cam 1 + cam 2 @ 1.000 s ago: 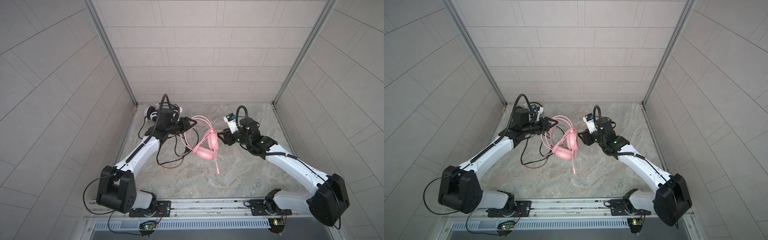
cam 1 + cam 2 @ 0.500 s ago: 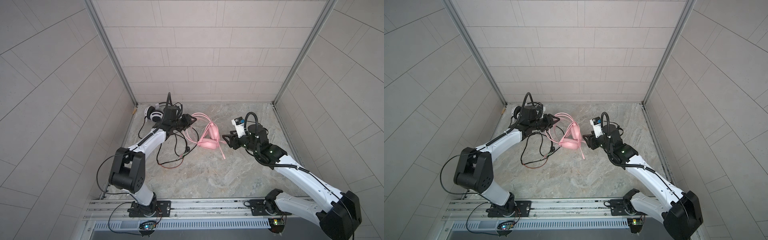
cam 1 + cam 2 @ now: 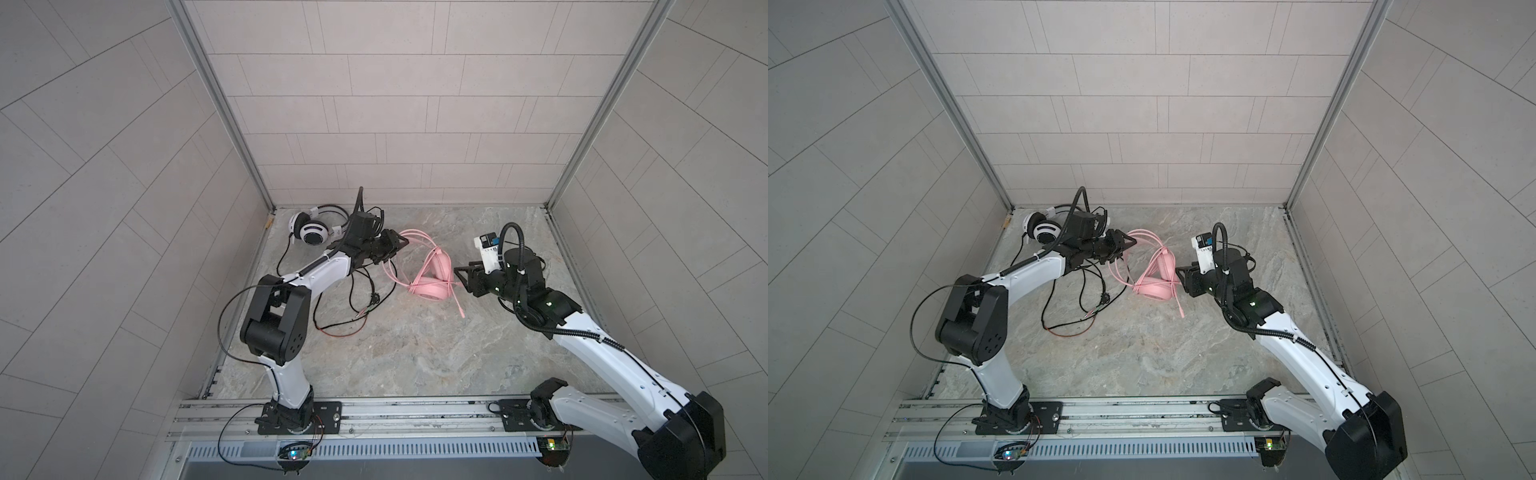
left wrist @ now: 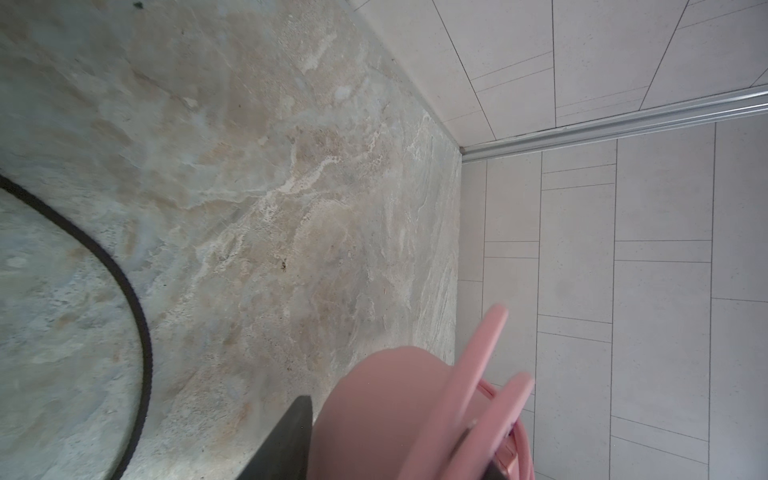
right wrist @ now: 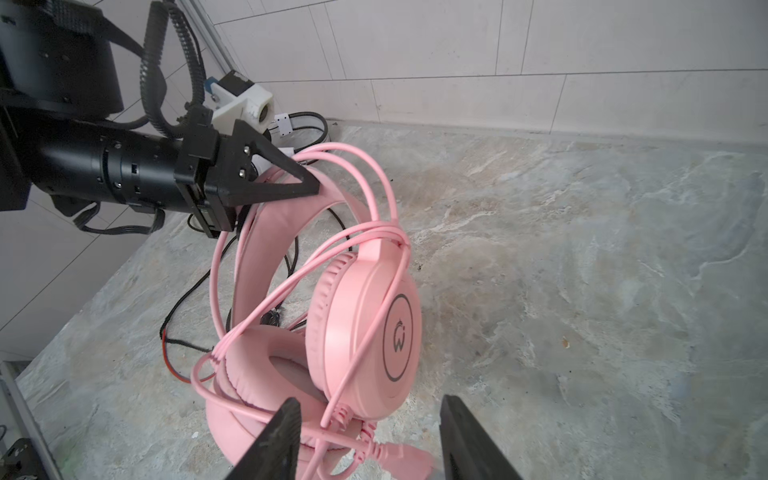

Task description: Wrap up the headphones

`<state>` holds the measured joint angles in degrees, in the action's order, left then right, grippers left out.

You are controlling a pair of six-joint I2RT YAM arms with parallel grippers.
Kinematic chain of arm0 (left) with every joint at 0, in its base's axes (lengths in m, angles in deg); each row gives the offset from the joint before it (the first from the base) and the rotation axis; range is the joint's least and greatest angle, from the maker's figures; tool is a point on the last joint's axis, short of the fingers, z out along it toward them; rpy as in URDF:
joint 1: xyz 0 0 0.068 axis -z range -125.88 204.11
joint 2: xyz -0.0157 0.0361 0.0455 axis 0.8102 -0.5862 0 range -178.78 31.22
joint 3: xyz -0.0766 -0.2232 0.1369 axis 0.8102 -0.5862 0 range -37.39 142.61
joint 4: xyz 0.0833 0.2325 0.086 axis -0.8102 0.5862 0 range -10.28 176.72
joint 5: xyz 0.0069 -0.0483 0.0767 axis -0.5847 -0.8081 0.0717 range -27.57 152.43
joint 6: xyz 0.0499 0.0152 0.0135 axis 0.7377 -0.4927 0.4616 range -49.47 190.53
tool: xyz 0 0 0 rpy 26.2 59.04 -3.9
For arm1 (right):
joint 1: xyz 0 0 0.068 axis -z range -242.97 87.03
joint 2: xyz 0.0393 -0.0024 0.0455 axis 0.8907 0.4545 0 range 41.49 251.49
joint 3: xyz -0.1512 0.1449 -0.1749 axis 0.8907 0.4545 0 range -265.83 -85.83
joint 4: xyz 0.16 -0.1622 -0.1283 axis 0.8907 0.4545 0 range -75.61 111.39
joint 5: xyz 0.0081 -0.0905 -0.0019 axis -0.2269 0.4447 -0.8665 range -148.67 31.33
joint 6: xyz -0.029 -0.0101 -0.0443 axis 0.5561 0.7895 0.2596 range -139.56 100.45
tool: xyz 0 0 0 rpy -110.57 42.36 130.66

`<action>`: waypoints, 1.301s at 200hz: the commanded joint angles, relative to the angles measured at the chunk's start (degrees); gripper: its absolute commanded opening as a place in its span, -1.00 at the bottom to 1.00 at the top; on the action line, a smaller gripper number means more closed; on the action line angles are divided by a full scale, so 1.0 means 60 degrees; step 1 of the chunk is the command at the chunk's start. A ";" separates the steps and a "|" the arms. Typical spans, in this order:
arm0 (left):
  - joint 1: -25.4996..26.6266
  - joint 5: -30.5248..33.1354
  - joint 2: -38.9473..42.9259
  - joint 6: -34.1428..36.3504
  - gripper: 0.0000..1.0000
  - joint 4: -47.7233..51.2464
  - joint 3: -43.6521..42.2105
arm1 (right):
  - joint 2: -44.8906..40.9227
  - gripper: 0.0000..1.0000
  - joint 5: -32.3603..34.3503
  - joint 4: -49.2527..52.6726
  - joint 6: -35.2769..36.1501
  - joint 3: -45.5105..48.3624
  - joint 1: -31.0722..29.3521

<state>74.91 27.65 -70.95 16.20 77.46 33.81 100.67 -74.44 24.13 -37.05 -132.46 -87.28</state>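
The pink headphones (image 3: 432,282) (image 3: 1158,282) rest ear cups down mid-table, their pink cable looped loosely round the band and cups (image 5: 365,332). My left gripper (image 3: 401,240) (image 3: 1129,241) is shut on the pink headband, which fills the gap between its fingers in the left wrist view (image 4: 395,449). On the cups' right, my right gripper (image 3: 459,278) (image 3: 1181,278) (image 5: 370,444) stands open, and the cable's plug end (image 5: 407,457) lies loose between its fingers. The white-and-black headphones (image 3: 311,232) (image 3: 1044,230) lie in the back left corner.
A tangle of thin black cable (image 5: 183,299) with a red wire (image 3: 332,334) sprawls on the stone tabletop left of the pink set, under my left arm. Tiled walls close the back and both sides.
The pink headphones came down onto the table and shifted slightly right. My right gripper moved to the right. The left arm's elbow swung back and to the right while its gripper kept the headband.
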 commanded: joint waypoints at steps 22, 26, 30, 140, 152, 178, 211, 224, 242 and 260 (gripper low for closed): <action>-0.0096 -0.0344 0.0045 -0.0402 -1.00 -0.0262 0.0704 | -0.0017 0.10 -0.0378 0.0374 -0.0190 0.0442 0.0048; -0.0106 -0.0351 0.0023 -0.0402 -1.00 -0.0259 0.0731 | -0.0036 0.10 -0.0364 0.0403 -0.0212 0.0481 0.0060; -0.0111 -0.0358 0.0011 -0.0406 -1.00 -0.0260 0.0755 | -0.0068 0.10 -0.0348 0.0420 -0.0216 0.0523 0.0075; -0.0450 -0.0828 0.0204 -0.0160 -1.00 -0.0035 0.0624 | 0.0955 0.17 -0.1654 0.0518 -0.0582 0.0478 0.0845; -0.0460 -0.0836 0.0252 0.0006 -1.00 0.0186 0.0666 | 0.1343 0.18 -0.2433 0.0108 -0.0840 0.0421 0.0859; -0.0474 -0.0955 0.0360 0.0166 -1.00 0.0396 0.0672 | 0.1744 0.19 -0.2192 -0.0099 -0.0920 0.0207 0.0698; -0.0476 -0.0948 0.0516 0.0791 -1.00 0.1228 0.0793 | 0.2050 0.20 -0.1705 0.0259 -0.0467 -0.0336 0.0663; -0.0471 -0.0914 0.0534 0.1117 -1.00 0.1696 0.0938 | 0.2140 0.20 -0.1612 0.0444 -0.0274 -0.0533 0.0598; -0.0479 -0.0966 0.0571 0.1433 -1.00 0.2184 0.1117 | 0.2316 0.20 -0.1742 0.0609 -0.0093 -0.0697 0.0566; -0.0489 -0.1043 0.0593 0.1718 -1.00 0.2620 0.1332 | 0.2495 0.20 -0.1898 0.0720 0.0030 -0.0821 0.0537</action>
<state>72.16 24.89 -70.77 24.14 89.68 37.89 114.22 -85.30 26.25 -39.15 -136.27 -83.61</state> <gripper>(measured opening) 0.499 0.600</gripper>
